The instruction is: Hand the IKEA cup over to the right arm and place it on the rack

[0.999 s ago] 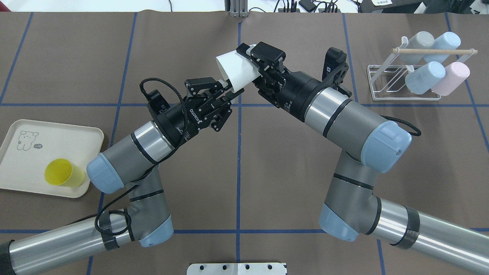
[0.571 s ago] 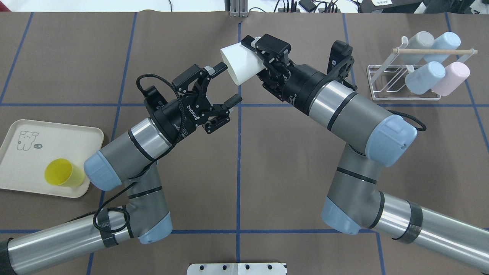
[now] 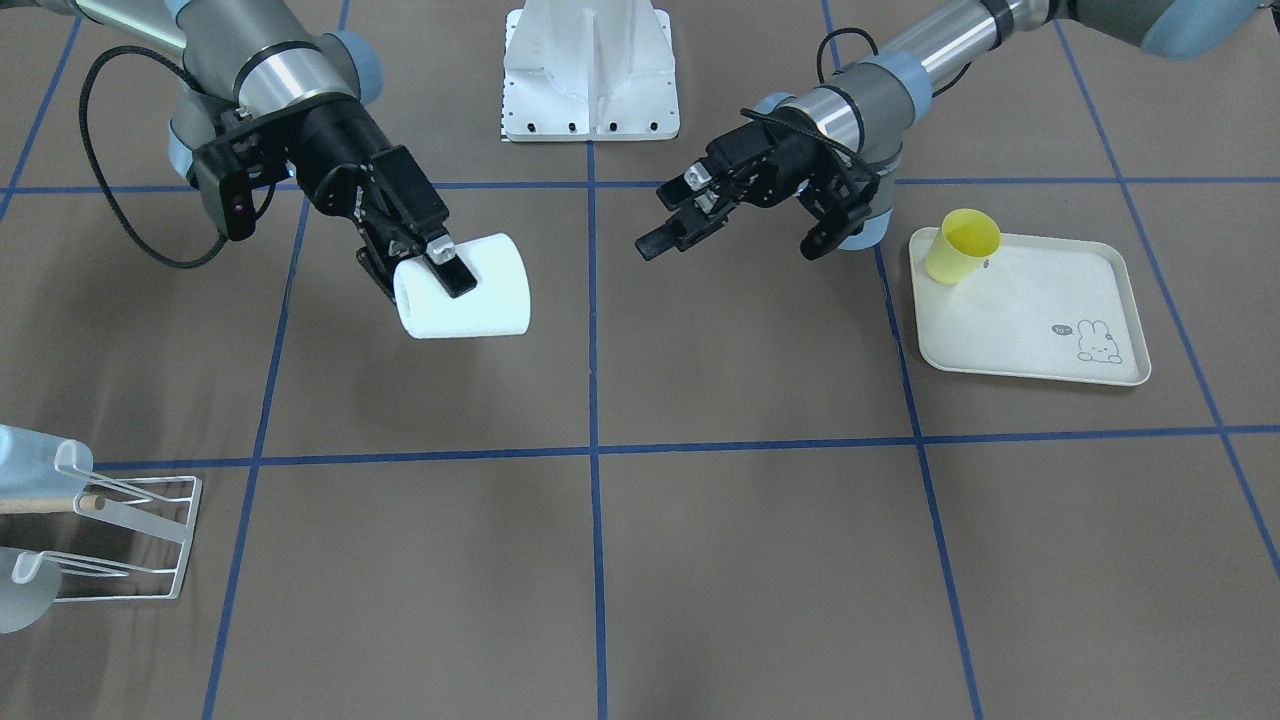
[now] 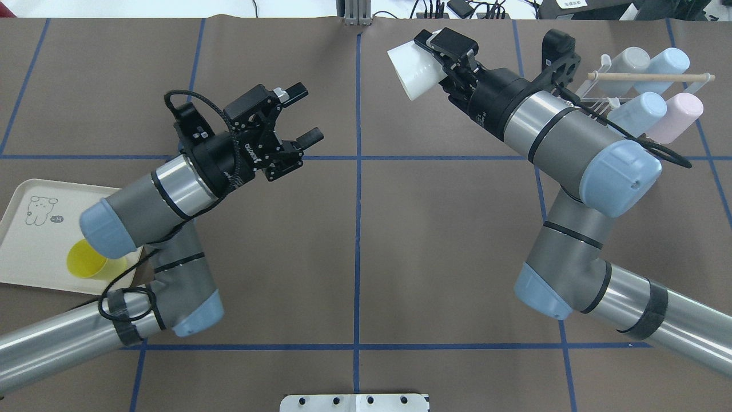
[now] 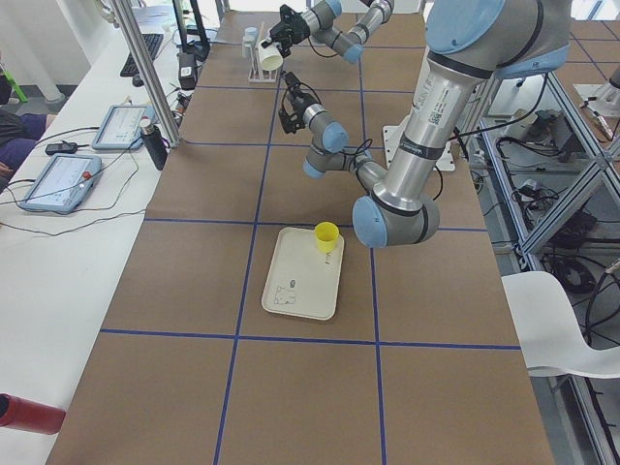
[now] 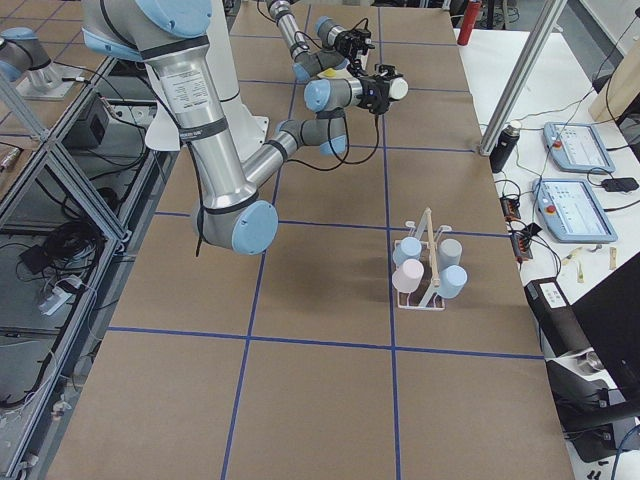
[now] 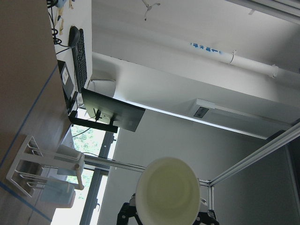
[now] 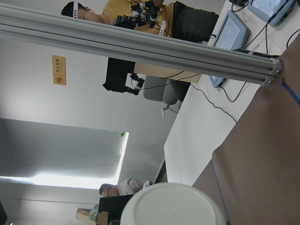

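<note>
A white IKEA cup (image 4: 413, 73) hangs on its side above the table, and my right gripper (image 4: 428, 57) is shut on its base end. The front view has this cup (image 3: 485, 290) left of centre in the right gripper (image 3: 440, 272). My left gripper (image 4: 307, 113) is open and empty, well to the cup's left, and in the front view the left gripper (image 3: 662, 216) is right of centre. The left wrist view looks into the cup's mouth (image 7: 168, 194). The white wire rack (image 4: 572, 123) with its wooden dowel stands at the far right, just beyond the right arm's wrist.
Several pastel cups (image 4: 636, 116) hang on the rack. A cream tray (image 4: 34, 252) at the near left holds a yellow cup (image 4: 86, 260), partly under my left elbow. A white mount plate (image 4: 354, 402) sits at the near edge. Tablets and cables lie beyond the far edge.
My left gripper has opened off the white cup and drawn back to the left. My right gripper has carried the cup right and farther away, toward the rack.
</note>
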`<act>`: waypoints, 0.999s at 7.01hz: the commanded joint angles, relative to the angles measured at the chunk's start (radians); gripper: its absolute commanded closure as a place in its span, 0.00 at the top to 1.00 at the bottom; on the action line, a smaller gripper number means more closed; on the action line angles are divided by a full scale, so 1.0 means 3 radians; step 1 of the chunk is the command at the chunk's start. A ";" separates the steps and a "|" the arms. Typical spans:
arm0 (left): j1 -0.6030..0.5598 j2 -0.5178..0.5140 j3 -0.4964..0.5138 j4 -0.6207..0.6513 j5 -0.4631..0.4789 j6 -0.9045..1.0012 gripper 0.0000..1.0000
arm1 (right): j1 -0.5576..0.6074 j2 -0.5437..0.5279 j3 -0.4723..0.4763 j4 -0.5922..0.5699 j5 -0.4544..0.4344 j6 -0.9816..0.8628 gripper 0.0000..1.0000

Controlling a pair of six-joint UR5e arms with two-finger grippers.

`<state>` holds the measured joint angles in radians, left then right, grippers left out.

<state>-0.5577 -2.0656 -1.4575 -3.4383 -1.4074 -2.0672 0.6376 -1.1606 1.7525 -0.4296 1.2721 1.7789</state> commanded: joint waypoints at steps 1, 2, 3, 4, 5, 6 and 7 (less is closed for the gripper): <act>-0.0587 0.0481 -0.0188 0.0124 -0.0979 0.0293 1.00 | 0.0139 -0.0170 0.0038 -0.0565 -0.0022 -0.0573 0.00; -0.0955 0.0615 -0.0224 0.0378 -0.1531 0.0542 1.00 | 0.0231 -0.0287 0.0059 -0.0780 -0.0037 -0.0981 0.00; -0.1394 0.0733 -0.0250 0.0654 -0.2200 0.0985 1.00 | 0.0348 -0.0450 0.0074 -0.0873 -0.0037 -0.1405 0.00; -0.1829 0.0845 -0.0255 0.0905 -0.2839 0.1445 1.00 | 0.0476 -0.0624 0.0074 -0.0884 -0.0037 -0.1759 0.00; -0.2081 0.1009 -0.0250 0.1024 -0.3220 0.1850 1.00 | 0.0599 -0.0778 0.0084 -0.0884 -0.0032 -0.2183 0.00; -0.2190 0.1223 -0.0260 0.1025 -0.3305 0.2183 1.00 | 0.0701 -0.0951 0.0145 -0.0884 -0.0022 -0.2491 0.00; -0.2211 0.1346 -0.0255 0.1025 -0.3311 0.2394 1.00 | 0.0778 -0.1049 0.0186 -0.0884 -0.0007 -0.2711 0.00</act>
<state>-1.1917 -1.7156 -1.5339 -3.1386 -2.3696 -1.4456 0.8386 -1.4299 1.7932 -0.6941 1.2655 1.0628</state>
